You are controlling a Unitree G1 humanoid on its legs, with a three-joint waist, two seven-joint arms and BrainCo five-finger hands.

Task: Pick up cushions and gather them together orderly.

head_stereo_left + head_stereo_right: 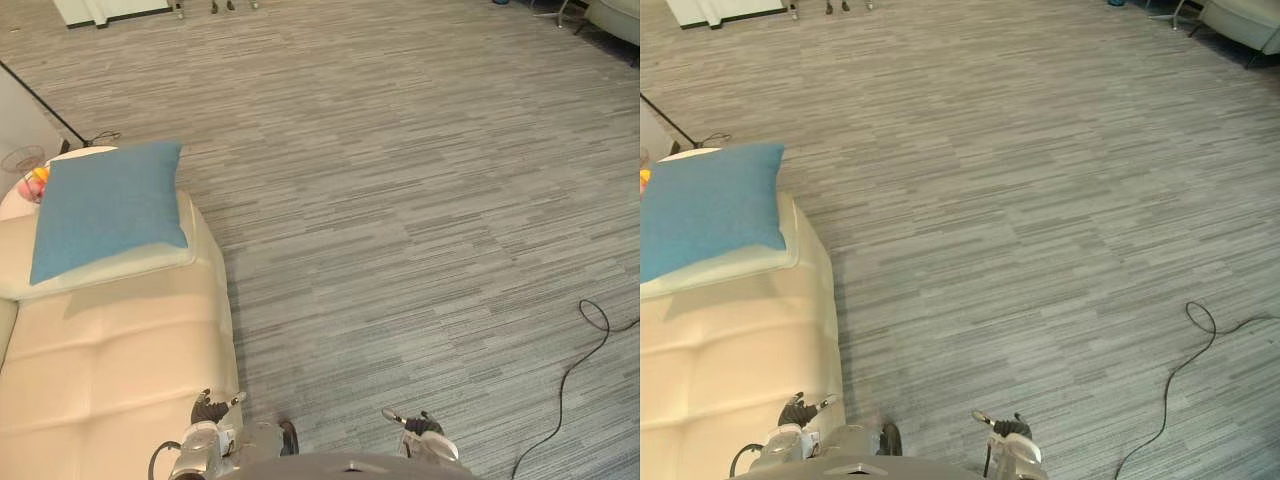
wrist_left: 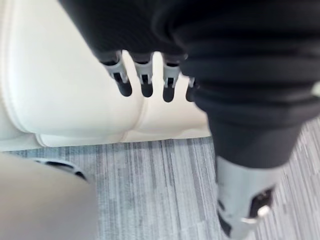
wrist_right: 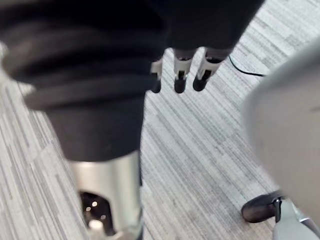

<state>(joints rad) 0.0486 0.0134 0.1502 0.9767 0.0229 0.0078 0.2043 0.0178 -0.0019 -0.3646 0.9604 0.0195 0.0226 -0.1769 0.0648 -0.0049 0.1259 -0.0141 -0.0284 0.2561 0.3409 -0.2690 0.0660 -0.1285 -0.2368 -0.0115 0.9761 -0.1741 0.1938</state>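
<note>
blue cushion [image 1: 105,205] on sofa [image 1: 110,370], well apart from slack, empty left hand [image 2: 146,82] and right hand [image 3: 180,80].

Your left hand [image 2: 146,82] and right hand [image 3: 180,80] both hang low, with fingers straight and relaxed.

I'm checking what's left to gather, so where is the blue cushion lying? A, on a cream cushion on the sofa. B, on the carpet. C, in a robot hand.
A: the blue cushion lies flat on a cream cushion at one end of the cream sofa.
</note>
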